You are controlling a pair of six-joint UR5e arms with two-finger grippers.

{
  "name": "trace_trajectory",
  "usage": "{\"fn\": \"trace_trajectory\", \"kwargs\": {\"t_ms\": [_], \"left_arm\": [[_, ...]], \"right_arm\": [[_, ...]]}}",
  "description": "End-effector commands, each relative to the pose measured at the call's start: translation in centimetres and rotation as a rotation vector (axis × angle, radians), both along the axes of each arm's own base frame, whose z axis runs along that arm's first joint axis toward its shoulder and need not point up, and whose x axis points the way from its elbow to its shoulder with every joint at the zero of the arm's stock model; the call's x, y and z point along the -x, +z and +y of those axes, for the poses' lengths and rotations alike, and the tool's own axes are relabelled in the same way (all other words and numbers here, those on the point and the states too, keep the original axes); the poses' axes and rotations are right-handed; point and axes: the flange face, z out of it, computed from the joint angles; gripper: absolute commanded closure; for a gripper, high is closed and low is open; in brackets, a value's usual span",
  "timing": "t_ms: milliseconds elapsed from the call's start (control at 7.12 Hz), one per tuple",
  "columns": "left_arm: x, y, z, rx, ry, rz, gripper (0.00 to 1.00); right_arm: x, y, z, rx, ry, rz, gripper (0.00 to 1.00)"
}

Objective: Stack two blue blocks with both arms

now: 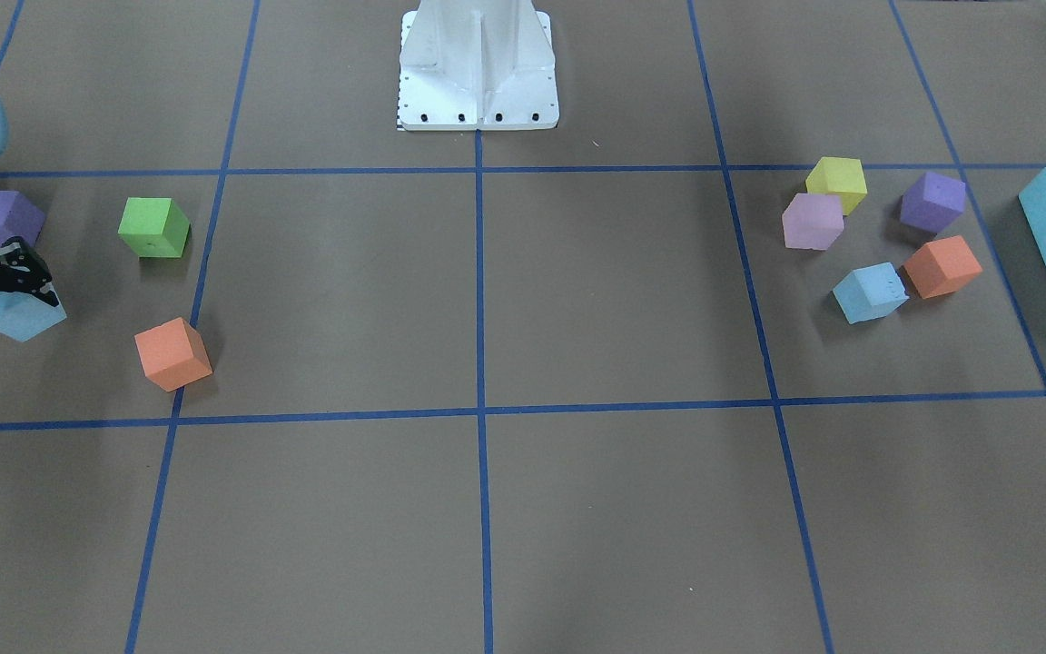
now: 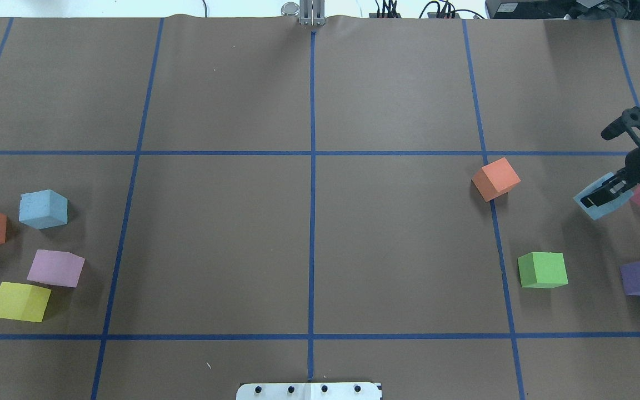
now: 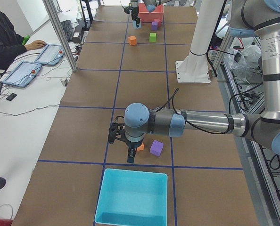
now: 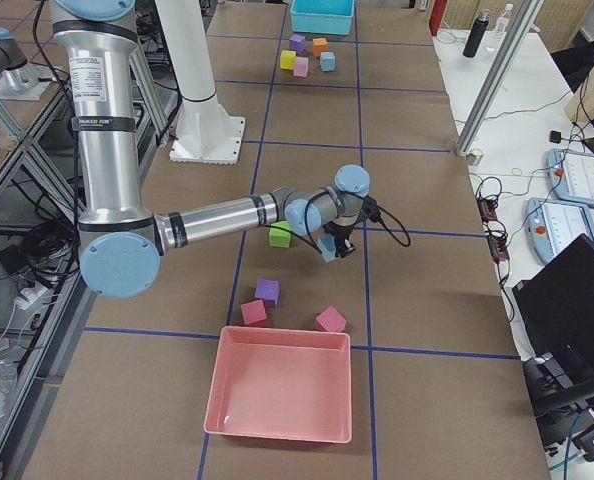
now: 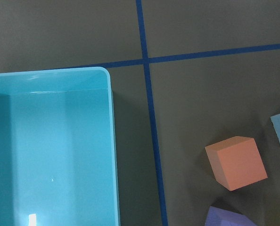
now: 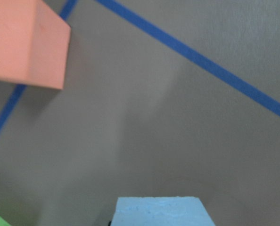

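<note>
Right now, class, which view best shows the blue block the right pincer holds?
Overhead exterior: the blue block shows nearly whole in the right pincer. Front-facing puts it at the frame edge; right wrist shows a sliver; side views, tiny.

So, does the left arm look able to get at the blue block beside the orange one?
Probably yes. The left gripper hangs nearby, and the blue block lies uncovered with its top free.
</note>
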Motion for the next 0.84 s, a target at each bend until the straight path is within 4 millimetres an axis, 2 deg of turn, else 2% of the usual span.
{"fn": "trace_trajectory", "kwargs": {"t_ms": [0,140,281,421,561,702], "left_arm": [[-3.6,-4.0,-3.9,0.052,-0.054,0.027,0.02],[-5.9,-5.9,-5.4,0.069,-0.06,0.038,0.02],[-8.9,-7.5,-6.7,0.091,-0.054,0.05,0.02],[-12.8,-8.7,-7.3,0.12,-0.042,0.061,0.02],[-17.0,-8.8,-7.1,0.14,-0.032,0.076,0.02],[-19.6,-8.2,-7.1,0.146,-0.06,0.083,0.02]], "right_arm": [[2.4,-13.9,-2.8,0.102,0.065,0.022,0.43],[5.9,-17.7,-2.4,0.148,0.1,0.002,0.43],[11.1,-21.3,-1.2,0.181,0.121,0.008,0.44],[15.5,-24.1,0.3,0.194,0.152,0.026,0.44],[18.9,-26.1,2.1,0.203,0.181,0.038,0.44],[21.9,-27.4,3.8,0.219,0.215,0.055,0.44]]}}
